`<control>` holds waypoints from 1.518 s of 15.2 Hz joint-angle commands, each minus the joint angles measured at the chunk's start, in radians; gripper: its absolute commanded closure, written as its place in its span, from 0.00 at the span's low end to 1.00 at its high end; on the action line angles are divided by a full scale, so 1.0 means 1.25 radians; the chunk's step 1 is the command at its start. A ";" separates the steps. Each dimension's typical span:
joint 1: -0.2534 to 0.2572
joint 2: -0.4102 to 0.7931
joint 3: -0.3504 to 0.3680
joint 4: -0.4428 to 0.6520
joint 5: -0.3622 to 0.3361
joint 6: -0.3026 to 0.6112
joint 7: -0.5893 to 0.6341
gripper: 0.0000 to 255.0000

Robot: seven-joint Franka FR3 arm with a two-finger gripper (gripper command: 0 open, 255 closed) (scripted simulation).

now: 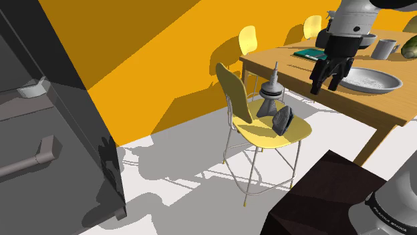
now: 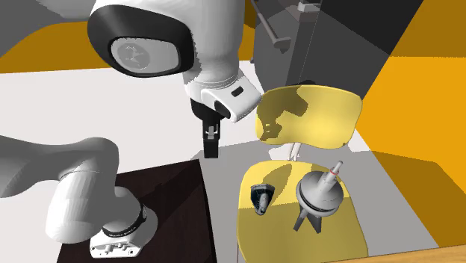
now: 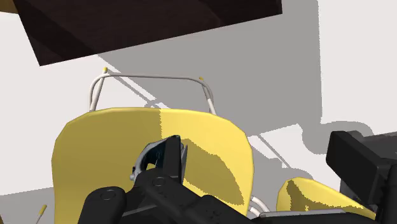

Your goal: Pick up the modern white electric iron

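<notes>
iron (image 1: 282,119) below end effector (image 1: 324,87), apart

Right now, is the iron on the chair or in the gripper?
On the yellow chair's seat, not held: the dark grey iron sits beside a tower model, the open gripper apart.

The table (image 1: 381,103) runs off the right edge of the shoulder view. In the wrist view, black fingers (image 3: 153,194) hide part of the iron (image 3: 162,159).

The iron (image 1: 282,119) is dark grey, the chair (image 1: 234,97) yellow, the wall (image 1: 154,73) orange.
</notes>
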 commanded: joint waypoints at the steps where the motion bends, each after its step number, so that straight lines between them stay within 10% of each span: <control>1: 0.000 0.000 0.000 0.000 0.000 0.000 0.000 0.00; 16: 0.073 0.163 -0.194 -0.227 -0.012 0.729 -0.410 0.00; 23: 0.094 0.208 -0.219 -0.265 0.009 0.817 -0.443 0.00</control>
